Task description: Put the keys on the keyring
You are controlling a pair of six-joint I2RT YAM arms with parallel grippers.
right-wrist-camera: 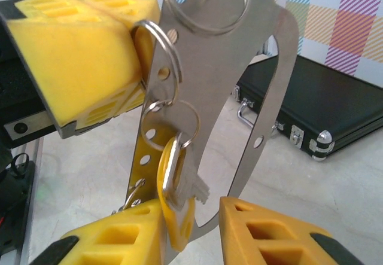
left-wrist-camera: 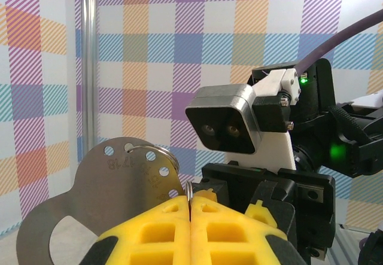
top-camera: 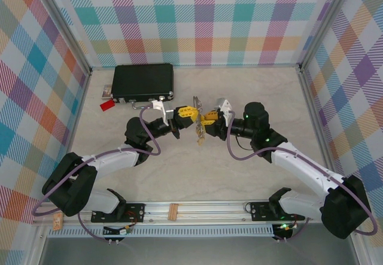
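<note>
Checked pastel walls all around, and below them a pale desk (top-camera: 197, 175) with a black case (top-camera: 143, 81) at the back and a small red tag (top-camera: 108, 104) just beside it.

Held in the air above the middle of the desk, between the two arms: the keyring (right-wrist-camera: 173, 61), a thin silver double loop, passed through a hole of a flat metal plate (right-wrist-camera: 276, 67). Clamped on this loop, the yellow pads of the left end effector (top-camera: 187, 114), pressed together with only the wire between them. Closing in on the lower end of the plate from both sides, the right end effector (right-wrist-camera: 190, 229); not yet a grip.

Hanging near the keyring on a smaller ring (right-wrist-camera: 197, 124): one of the keys (right-wrist-camera: 172, 181), silver blade, yellow head.

Possible trouble from here:
- Slipping of the thin wire out of the soft pads, caused by a sideways pull from the right arm.
- Twisting of the plate and jamming against the coils.
- Swinging of the loose key into the fingers during any quick move.
- Too small an opening of the stiff coil, hence no entry for a key.
</note>
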